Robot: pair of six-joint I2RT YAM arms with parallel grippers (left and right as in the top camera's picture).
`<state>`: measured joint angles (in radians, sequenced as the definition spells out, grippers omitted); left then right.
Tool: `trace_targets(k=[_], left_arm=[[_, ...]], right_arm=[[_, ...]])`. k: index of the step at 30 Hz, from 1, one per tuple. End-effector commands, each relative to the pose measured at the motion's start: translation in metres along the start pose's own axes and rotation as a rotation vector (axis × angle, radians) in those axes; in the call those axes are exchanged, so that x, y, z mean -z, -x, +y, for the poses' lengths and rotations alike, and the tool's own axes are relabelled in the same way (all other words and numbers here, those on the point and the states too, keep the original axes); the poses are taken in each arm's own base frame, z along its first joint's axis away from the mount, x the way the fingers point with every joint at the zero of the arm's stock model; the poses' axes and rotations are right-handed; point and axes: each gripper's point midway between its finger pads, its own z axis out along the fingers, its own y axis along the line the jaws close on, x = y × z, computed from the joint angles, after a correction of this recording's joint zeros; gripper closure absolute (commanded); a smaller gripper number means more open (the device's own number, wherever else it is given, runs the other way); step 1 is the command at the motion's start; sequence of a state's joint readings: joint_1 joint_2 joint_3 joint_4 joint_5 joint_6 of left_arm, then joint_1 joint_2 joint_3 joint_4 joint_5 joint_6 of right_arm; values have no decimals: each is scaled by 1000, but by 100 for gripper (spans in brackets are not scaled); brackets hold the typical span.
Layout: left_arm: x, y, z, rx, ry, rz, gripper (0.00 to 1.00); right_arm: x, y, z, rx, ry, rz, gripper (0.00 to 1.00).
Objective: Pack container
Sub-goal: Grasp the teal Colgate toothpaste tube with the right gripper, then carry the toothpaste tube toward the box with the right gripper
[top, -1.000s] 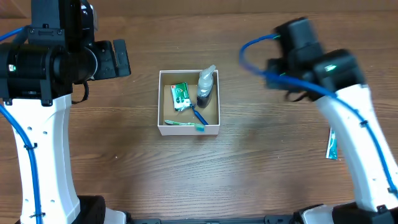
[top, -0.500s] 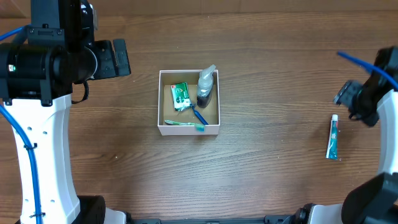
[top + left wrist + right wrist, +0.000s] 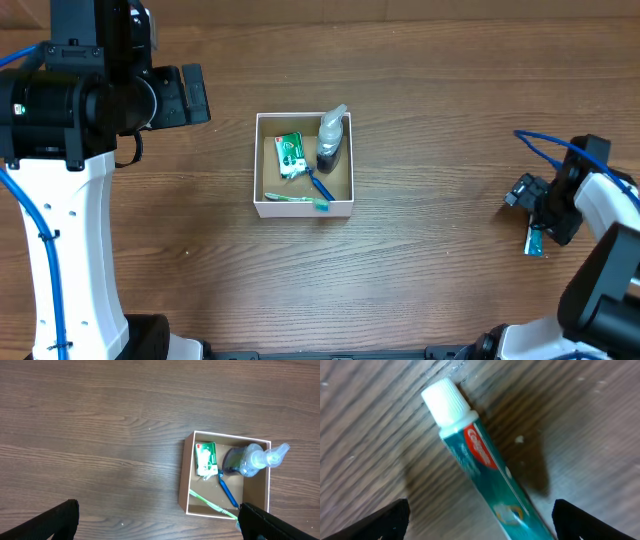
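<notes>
Toothpaste tube (image 3: 480, 465) lies between jaws of right gripper (image 3: 480, 517), spread wide, holding nothing. Container (image 3: 300, 209) is well apart at table centre. Suggest rotating wrist square across tube body, clear of cap, before descending. Left gripper (image 3: 160, 520) likewise spread, empty.

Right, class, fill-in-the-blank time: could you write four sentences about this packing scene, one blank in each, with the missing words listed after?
The right gripper, open, straddles the ___. The toothpaste has a ___ cap. It lies ___ the container. The packet in the container is ___.
Missing words: toothpaste, white, outside, green.
</notes>
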<state>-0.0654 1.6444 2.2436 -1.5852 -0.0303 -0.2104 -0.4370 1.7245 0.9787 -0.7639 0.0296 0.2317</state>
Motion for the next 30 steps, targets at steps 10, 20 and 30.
trace_targets(k=[10, 20, 30], left_arm=[[-2, -4, 0, -5, 0, 21, 0], [-2, -4, 0, -6, 0, 21, 0], [-2, -2, 0, -5, -1, 13, 0]], right_arm=[[-25, -13, 5, 19, 28, 88, 63], [-3, -5, 12, 19, 50, 109, 96], [140, 23, 102, 318, 320, -133, 96]])
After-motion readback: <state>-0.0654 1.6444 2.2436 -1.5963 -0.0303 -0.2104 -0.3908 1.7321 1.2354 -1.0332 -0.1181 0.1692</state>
